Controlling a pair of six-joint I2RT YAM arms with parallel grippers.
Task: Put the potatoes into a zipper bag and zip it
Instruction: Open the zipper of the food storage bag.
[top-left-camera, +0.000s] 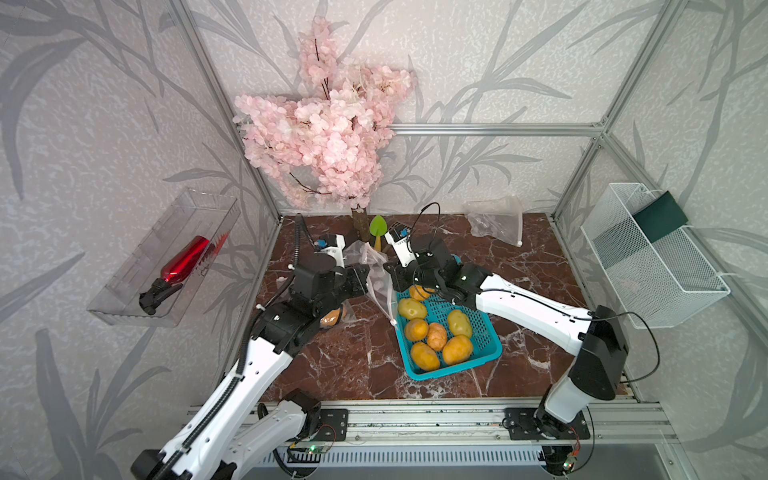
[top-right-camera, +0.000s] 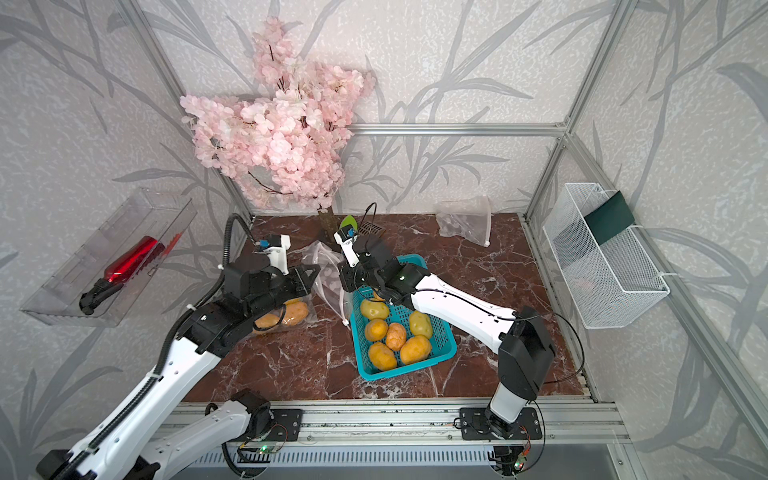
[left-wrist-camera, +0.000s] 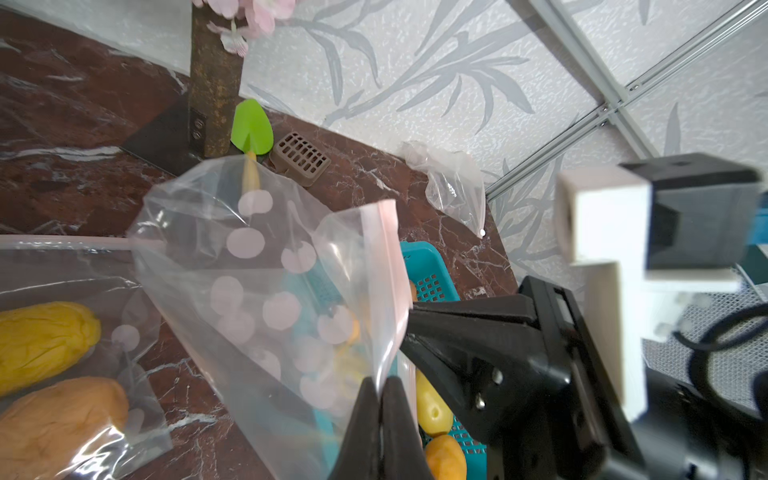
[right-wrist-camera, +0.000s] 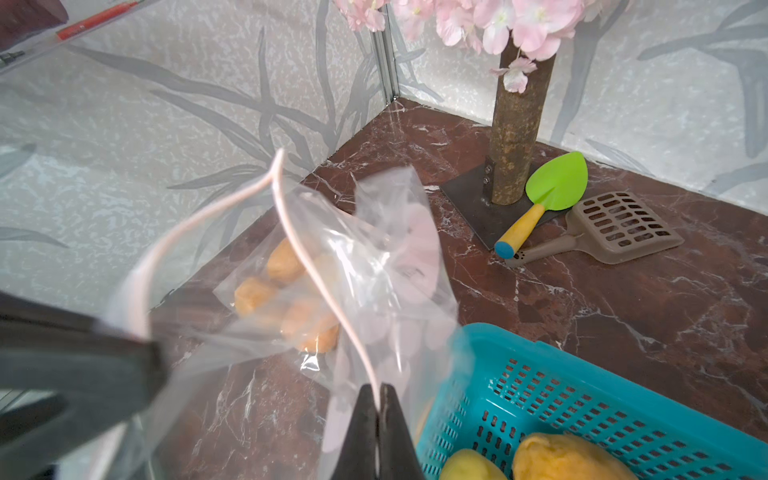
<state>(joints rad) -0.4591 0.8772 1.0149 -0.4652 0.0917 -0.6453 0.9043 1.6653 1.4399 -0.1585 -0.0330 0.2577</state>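
Brown marble table (top-left-camera: 353, 357) fills the middle of both top views, with leaf-patterned wallpaper behind it. Right of centre I see a teal basket (top-left-camera: 457, 365) heaped with potatoes (top-left-camera: 432, 334). At centre frame the left pincer (top-left-camera: 362, 277) and the right pincer (top-left-camera: 390, 276) meet almost tip to tip on a clear zipper bag (top-left-camera: 376, 286), which hangs between them just beside the basket's far left corner. From up here I cannot make out how the jaws stand. A second bag (top-right-camera: 286, 316) with potatoes inside lies on the marble under my left arm, left of the basket. A spare bag (top-left-camera: 496, 224) sits crumpled at the upper right of the table, against the wall.

On the left wrist camera, the left pincer (left-wrist-camera: 380, 388) is pinched tight on the pink zip strip of the zipper bag (left-wrist-camera: 257, 270), with only film between the jaws. The right pincer (left-wrist-camera: 411, 328) comes in from the side and meets the same strip a little further along. Through the film I can see the basket and some yellow potatoes. The second bag lies flat beside it with two potatoes showing.

On the right wrist camera, the right pincer (right-wrist-camera: 379, 401) is clamped narrow on the strip, which arches away and comes down to the left pincer (right-wrist-camera: 149, 365). The basket is just beside my right pincer. Behind stand a blossom tree (right-wrist-camera: 521, 124), a green trowel (right-wrist-camera: 557, 183) and a brown scoop (right-wrist-camera: 623, 226).
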